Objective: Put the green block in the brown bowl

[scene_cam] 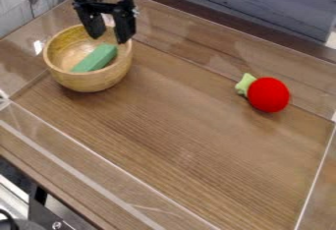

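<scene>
green block (94,58): light green | brown bowl (66,74): tan, grained | fingers (93,24): black | toy (270,94): red

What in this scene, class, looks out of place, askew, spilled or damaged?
Nothing stands out. The green block lies slanted inside the brown bowl, which sits upright and unbroken. The red round toy rests alone on the wooden table. The open claw hangs above the bowl's far rim.

A red round toy (270,94) with a small green leaf (245,82) lies on its side on a wood-grain table (184,145), toward the right edge. Clear plastic walls (39,145) border the tabletop, with grey planks (250,3) behind.
</scene>
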